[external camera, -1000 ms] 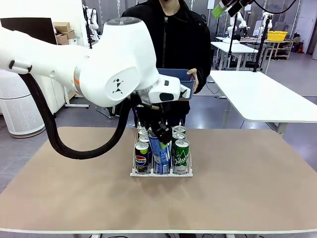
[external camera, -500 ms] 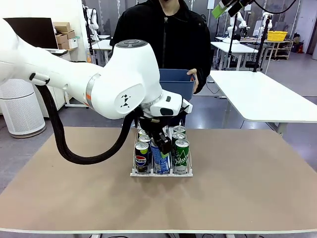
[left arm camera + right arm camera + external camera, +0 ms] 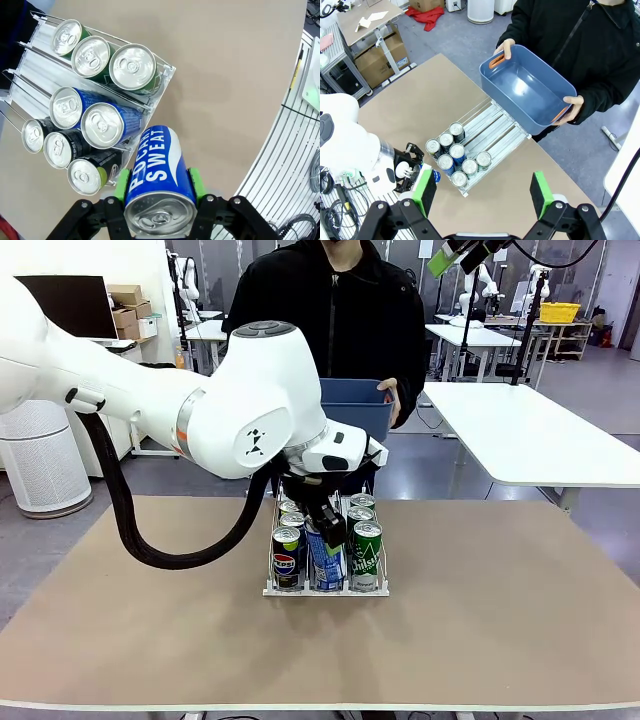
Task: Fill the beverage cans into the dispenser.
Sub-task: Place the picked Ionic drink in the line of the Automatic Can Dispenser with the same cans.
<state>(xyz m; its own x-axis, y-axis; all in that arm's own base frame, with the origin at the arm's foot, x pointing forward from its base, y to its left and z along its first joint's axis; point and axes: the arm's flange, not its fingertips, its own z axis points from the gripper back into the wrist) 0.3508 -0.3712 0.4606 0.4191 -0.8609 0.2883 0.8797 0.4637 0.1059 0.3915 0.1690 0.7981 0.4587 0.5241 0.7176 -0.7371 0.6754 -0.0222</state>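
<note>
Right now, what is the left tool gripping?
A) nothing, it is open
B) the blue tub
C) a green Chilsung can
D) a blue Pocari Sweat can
D: in the left wrist view the left tool has its green pads shut on both sides of a blue can printed "Pocari Sweat", held off the dispenser's front end; the blue tub is in the person's hands.

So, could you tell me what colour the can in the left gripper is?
Blue with white lettering, clearest in the left wrist view.

Brown table [image 3: 500,620]; dispenser [image 3: 325,589] on it
</note>
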